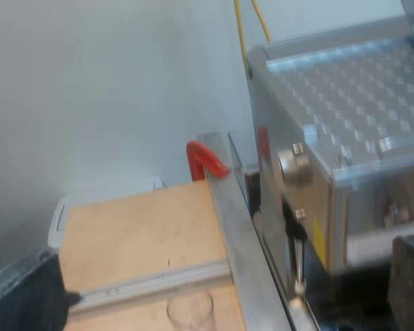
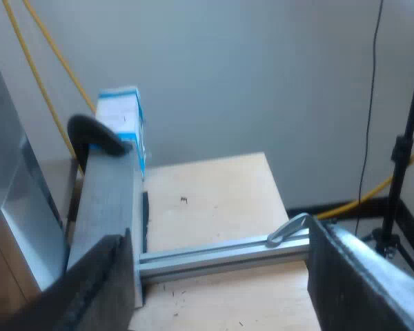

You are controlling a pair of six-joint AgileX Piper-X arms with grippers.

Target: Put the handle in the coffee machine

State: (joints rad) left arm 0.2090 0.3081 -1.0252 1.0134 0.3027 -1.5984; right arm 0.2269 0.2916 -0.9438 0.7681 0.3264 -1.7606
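Wooden tabletop (image 1: pixel 138 234): espresso machine (image 1: pixel 345 103); red curved end (image 1: pixel 205 160) beside it, part of a clamp on the metal bar; measuring glass (image 1: pixel 190 312). Left gripper (image 1: pixel 217 286), right gripper (image 2: pixel 228 283): fingers spread, empty, likely readied for reaching.

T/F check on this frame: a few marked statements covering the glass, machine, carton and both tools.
1. A glass stands on the wooden table near the machine. True.
2. The left tool grips the glass. False: it is open, with nothing between its fingers, and the glass stands free on the table.
3. The right tool is open and holds nothing. True.
4. The carton at the table's edge is red. False: it is blue and white.
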